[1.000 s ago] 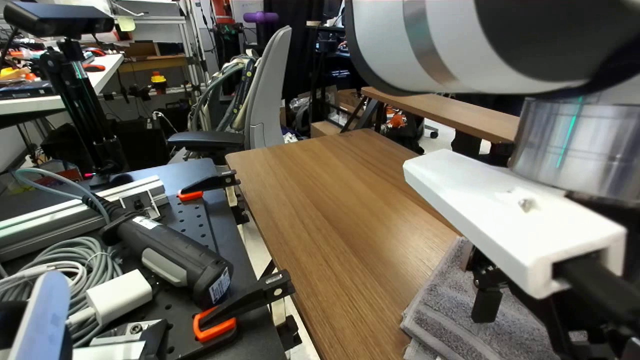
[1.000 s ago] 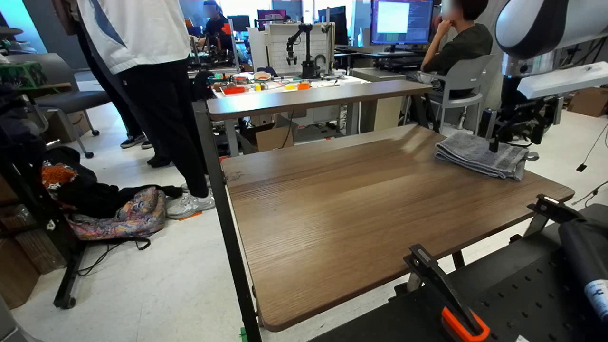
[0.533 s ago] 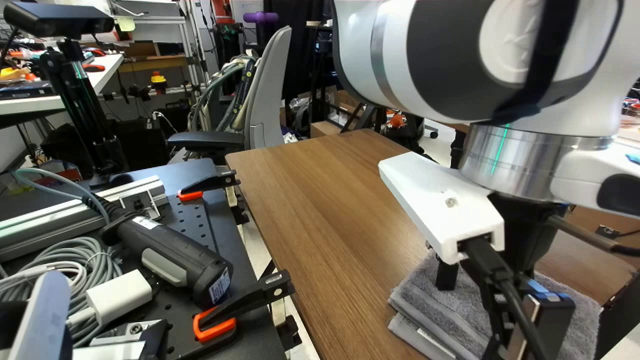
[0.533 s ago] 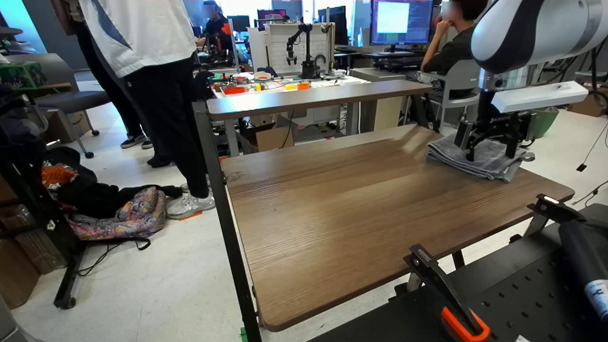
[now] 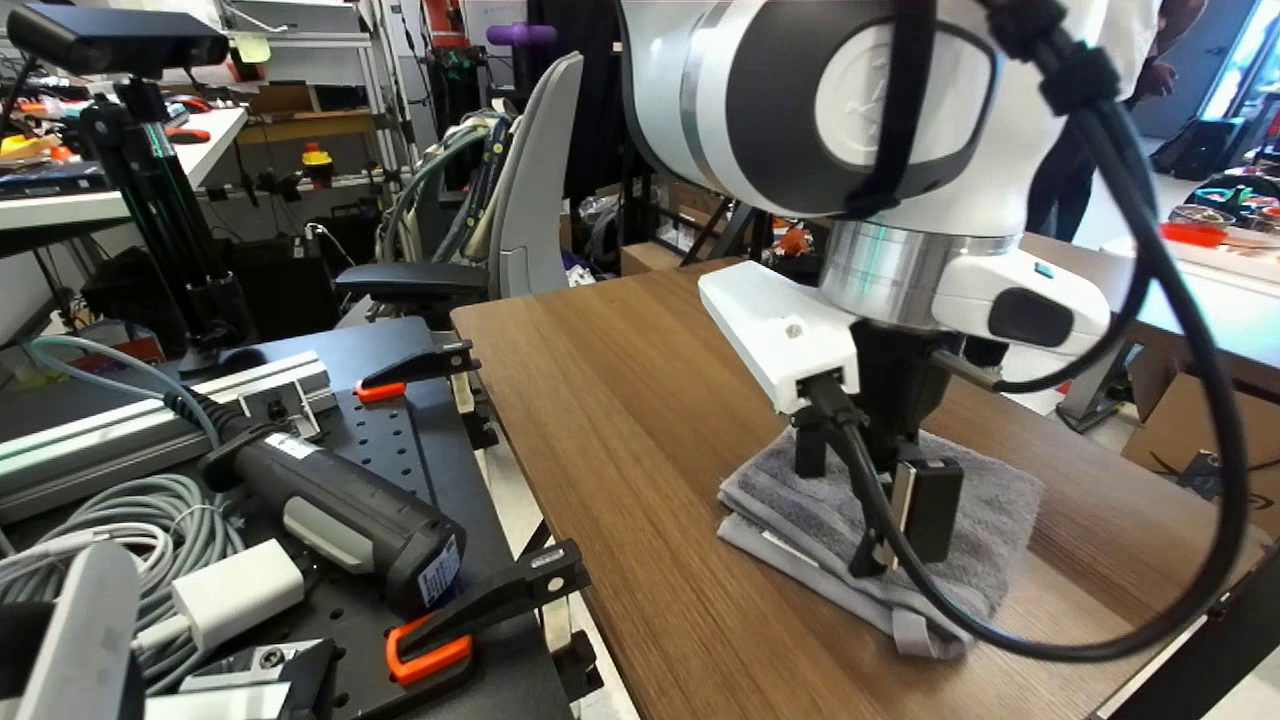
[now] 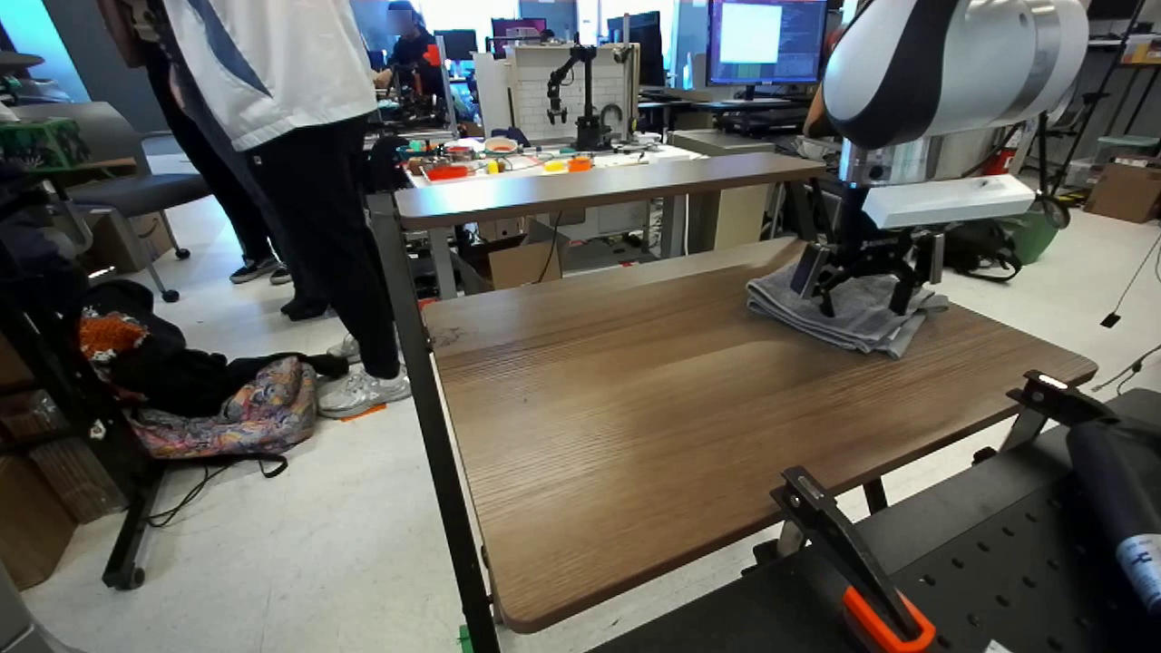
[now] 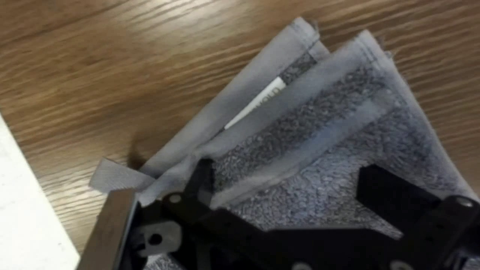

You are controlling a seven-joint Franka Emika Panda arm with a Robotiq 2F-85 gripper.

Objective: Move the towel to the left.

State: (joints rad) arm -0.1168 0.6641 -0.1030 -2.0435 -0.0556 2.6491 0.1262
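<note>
Wood-grain tabletop [image 6: 635,435], folded plush gray towel [image 7: 315,153] — black gripper [image 6: 862,310] on its pile, fingers [image 7: 390,193] wide apart, nothing clasped.

In an exterior view I have pale floor [image 6: 272,562] under the wooden table [image 6: 635,435], with a narrower wooden shelf [image 6: 580,189] behind and above it. Windows [image 6: 458,11] glare white at the back; a monitor [image 6: 766,43] glows. In an exterior view I get a grey office chair [image 5: 537,190] and a white desk [image 5: 212,150].
</note>
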